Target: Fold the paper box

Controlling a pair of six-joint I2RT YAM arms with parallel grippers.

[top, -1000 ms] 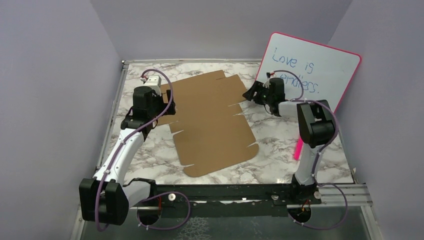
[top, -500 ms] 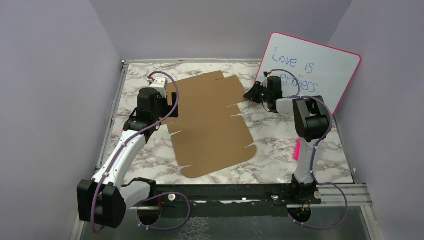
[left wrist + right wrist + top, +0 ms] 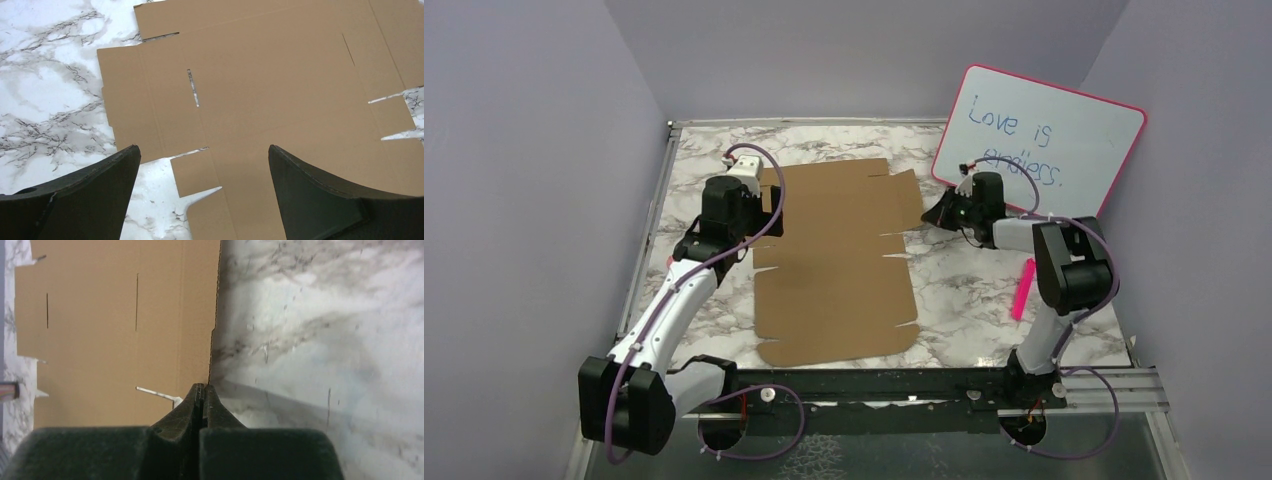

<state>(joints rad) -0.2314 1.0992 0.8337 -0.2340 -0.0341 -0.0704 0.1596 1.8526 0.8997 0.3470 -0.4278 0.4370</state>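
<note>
The paper box (image 3: pixel 834 250) is a flat brown die-cut sheet lying on the marble table, its flaps and slits showing in the left wrist view (image 3: pixel 260 85) and the right wrist view (image 3: pixel 110 315). My left gripper (image 3: pixel 764 203) hangs over the sheet's left edge, its jaws wide apart (image 3: pixel 202 150) with nothing between them. My right gripper (image 3: pixel 934 213) is low at the sheet's right flap. Its jaws are pressed together (image 3: pixel 202 386), pinching the flap's edge right at the tips.
A pink-rimmed whiteboard (image 3: pixel 1044 140) with blue writing leans against the right wall behind the right gripper. A pink marker (image 3: pixel 1023 288) lies on the table at the right. Purple walls enclose the table; a black rail (image 3: pixel 874 385) runs along the near edge.
The right gripper shut on the right flap's edge and moved nearer. The sheet turned clockwise with it and now lies squarer to the table. The left gripper barely moved.
</note>
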